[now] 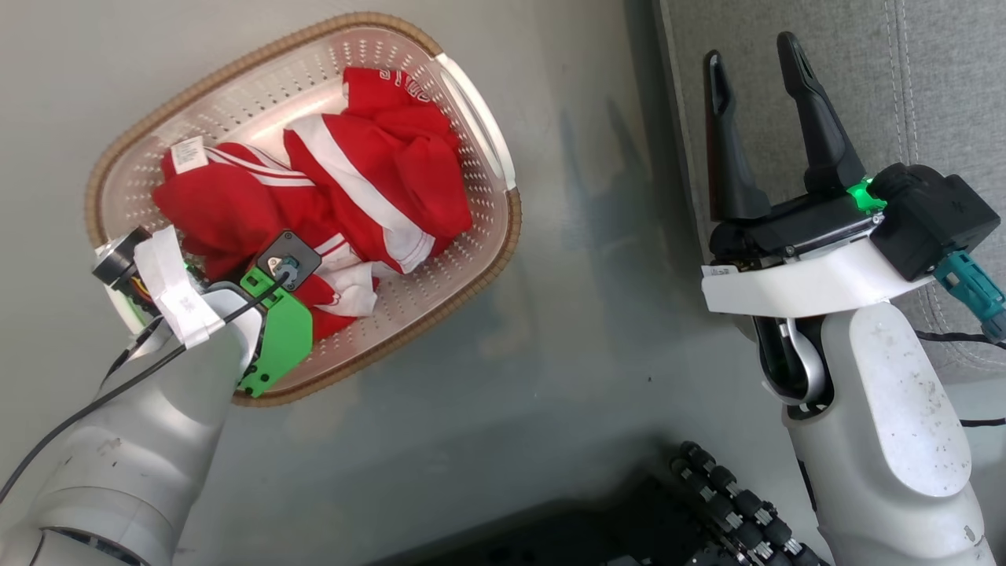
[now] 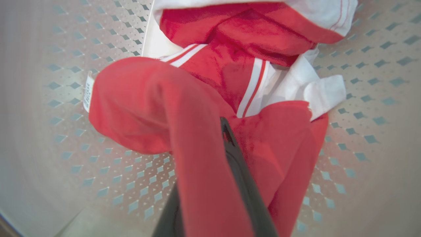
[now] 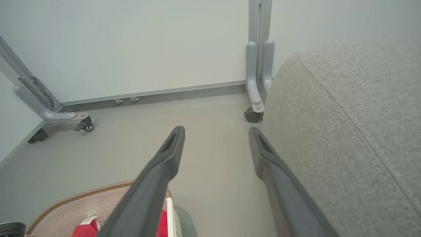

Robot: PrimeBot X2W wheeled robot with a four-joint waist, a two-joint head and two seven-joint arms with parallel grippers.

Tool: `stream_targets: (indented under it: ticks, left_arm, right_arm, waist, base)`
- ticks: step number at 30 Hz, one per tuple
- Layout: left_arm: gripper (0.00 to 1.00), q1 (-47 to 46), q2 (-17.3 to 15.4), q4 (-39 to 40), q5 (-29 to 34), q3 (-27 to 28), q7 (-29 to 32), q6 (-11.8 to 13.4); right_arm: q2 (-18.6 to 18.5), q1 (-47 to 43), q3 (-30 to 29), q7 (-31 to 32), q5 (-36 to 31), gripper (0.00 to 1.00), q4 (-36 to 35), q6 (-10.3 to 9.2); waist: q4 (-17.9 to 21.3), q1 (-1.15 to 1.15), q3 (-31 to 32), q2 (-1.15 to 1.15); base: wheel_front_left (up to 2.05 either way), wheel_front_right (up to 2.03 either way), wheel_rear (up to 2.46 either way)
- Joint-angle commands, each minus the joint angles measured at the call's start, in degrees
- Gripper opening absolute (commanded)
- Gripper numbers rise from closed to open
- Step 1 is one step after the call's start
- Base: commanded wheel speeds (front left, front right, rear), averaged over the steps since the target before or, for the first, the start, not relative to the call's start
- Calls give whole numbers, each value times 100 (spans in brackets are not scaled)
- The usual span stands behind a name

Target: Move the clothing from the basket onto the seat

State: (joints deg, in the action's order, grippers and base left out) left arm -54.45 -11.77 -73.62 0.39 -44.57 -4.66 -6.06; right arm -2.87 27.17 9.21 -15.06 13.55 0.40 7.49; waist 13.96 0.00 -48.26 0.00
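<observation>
Red clothing (image 1: pixel 354 189) (two pieces) in one basket (image 1: pixel 471 102); left gripper (image 2: pixel 210 131) clamped on it, right gripper (image 1: pixel 750 51) apart.

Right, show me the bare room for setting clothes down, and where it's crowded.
Free: the grey fabric sofa cushion, bare in what shows, and the grey floor between it and the cream perforated basket. Crowded: the basket's middle, heaped with red white-striped garments; its upper-left and lower-right strips by the brown rim are bare.
</observation>
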Motion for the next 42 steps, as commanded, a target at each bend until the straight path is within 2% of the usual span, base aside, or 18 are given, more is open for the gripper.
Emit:
stream_targets:
  ticks: [1, 7, 14, 18, 30, 42]
  left_arm:
    - [0, 60, 16, 11, -84, 49, -144, 17]
    - [0, 180, 290, 94, -481, 314, -752, 37]
    - [0, 500, 553, 527, -905, 600, -1039, 107]
    - [0, 762, 591, 1259, -1105, 792, -1055, 145]
    - [0, 2046, 249, 3909, -1495, 1590, -1055, 318]
    - [0, 2959, 212, 5673, -1692, 2448, -1056, 440]
  right_arm:
    - [-4, -55, -32, -17, -61, 100, 30, 0]
    - [-6, -228, -162, -17, -270, 100, 121, 0]
    - [-9, -487, -304, -17, -477, 100, 244, 0]
    - [-9, -632, -382, -17, -613, 100, 304, 0]
    - [-8, -1069, -473, 55, -832, 100, 473, 0]
    - [-7, -1581, -485, 355, -887, 100, 425, 0]
  waist:
    - [-111, 0, 184, 0]
    - [-338, 0, 660, 0]
    - [-652, 0, 1280, 0]
    - [-847, 0, 1591, 0]
    - [-1218, 0, 2450, 0]
    - [-1336, 0, 3327, 0]
  base:
    - [0, 0, 0]
    - [0, 0, 0]
    - [0, 0, 0]
    - [0, 0, 0]
    - [0, 0, 0]
    - [0, 0, 0]
